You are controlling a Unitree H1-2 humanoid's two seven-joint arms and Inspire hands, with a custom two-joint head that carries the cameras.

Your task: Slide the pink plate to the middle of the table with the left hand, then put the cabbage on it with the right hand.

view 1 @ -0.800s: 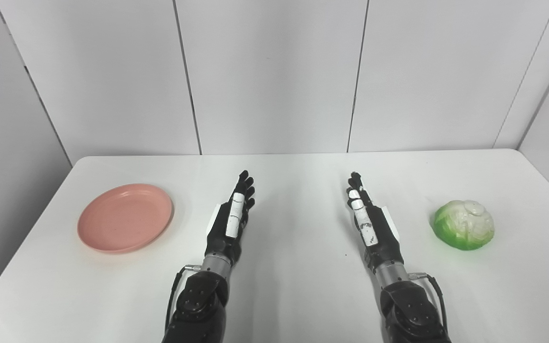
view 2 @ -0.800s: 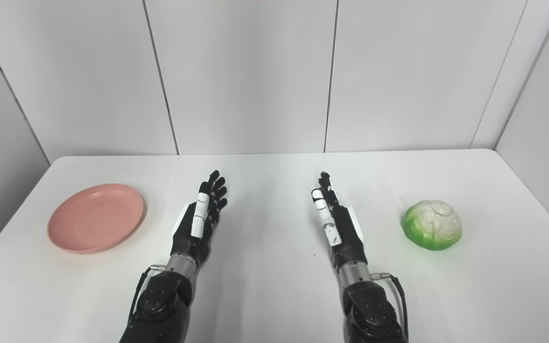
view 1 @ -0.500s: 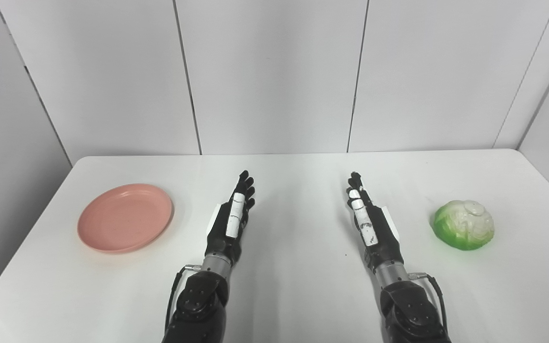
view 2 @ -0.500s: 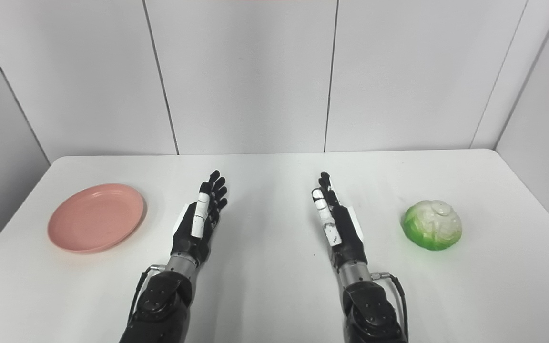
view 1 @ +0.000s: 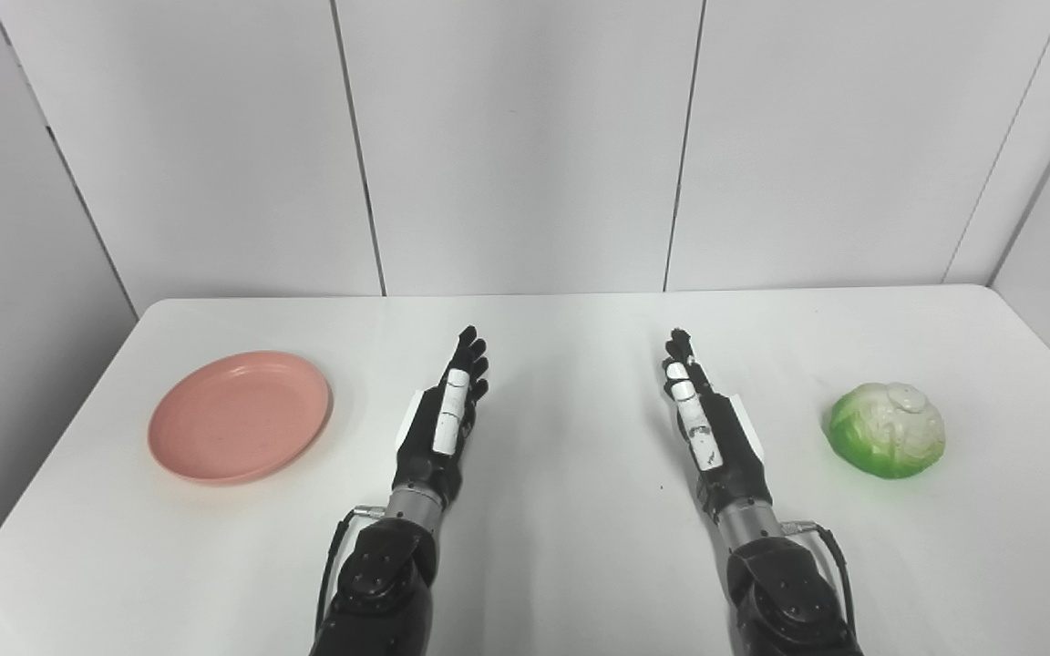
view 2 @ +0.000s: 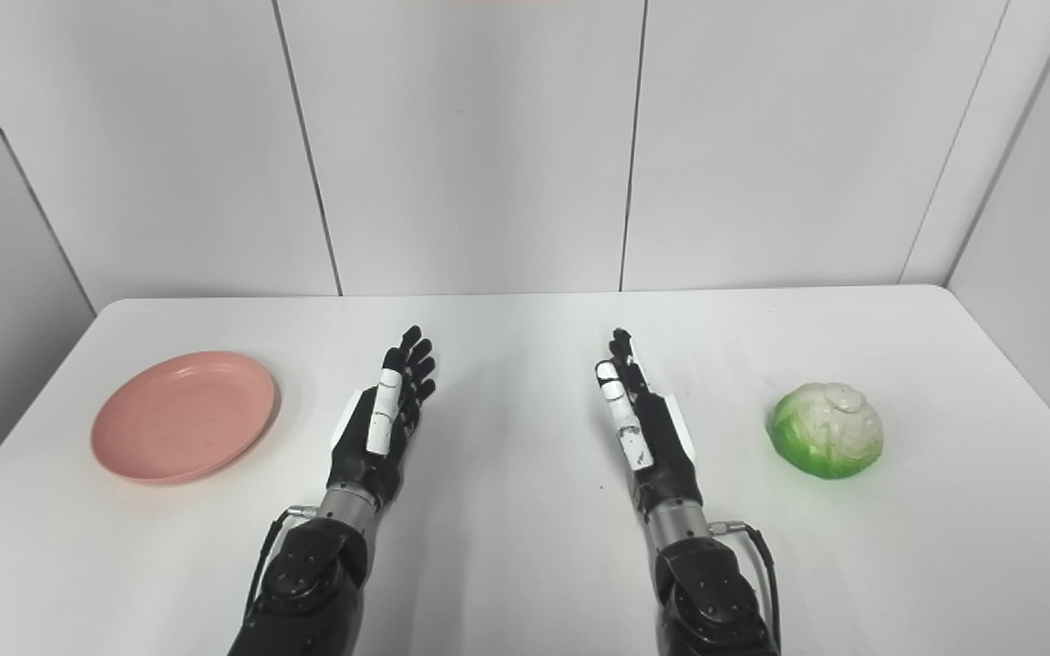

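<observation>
Both hands lay empty and unmoved mid-table.
Left hand (view 1: 438,428) and right hand (view 1: 712,428), fingers extended; round pink plastic plate (view 1: 240,415) near left edge, green-white cabbage (view 1: 888,430) near right: task unstarted.

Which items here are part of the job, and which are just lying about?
Part of the job:
- round pink plastic plate, at the table's left
- green-and-white cabbage head, at the right
- left hand, open
- right hand, open

Just there:
- white table
- grey wall panels
</observation>
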